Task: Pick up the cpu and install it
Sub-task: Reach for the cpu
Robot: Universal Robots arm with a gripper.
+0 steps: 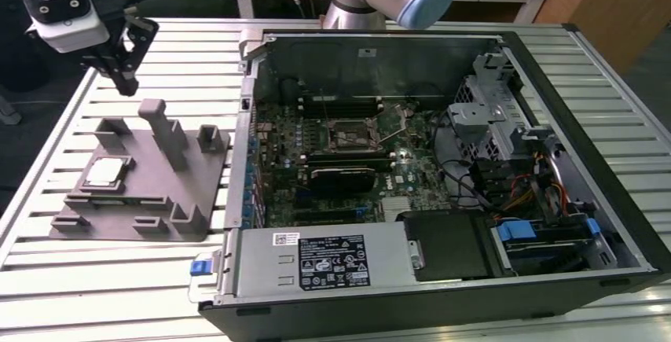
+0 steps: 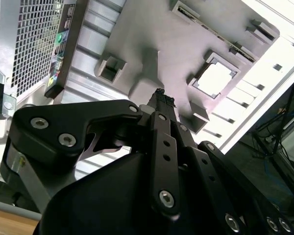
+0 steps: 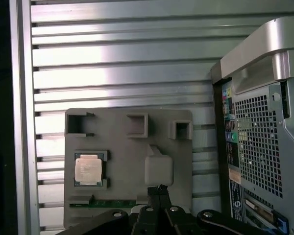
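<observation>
The cpu is a small silvery-white square chip lying flat in a recess on the grey fixture, at the exterior view's left. It also shows in the first wrist view as the cpu and in the second wrist view as the cpu. My gripper hangs in the air above the fixture's far edge, apart from the chip. In both wrist views its black fingertips are pressed together with nothing between them. The black-framed socket sits on the motherboard inside the open computer case.
The open computer case lies on its side on the slatted metal table, right beside the fixture. Upright posts rise from the fixture near the chip. The case's perforated rear panel stands close to the gripper.
</observation>
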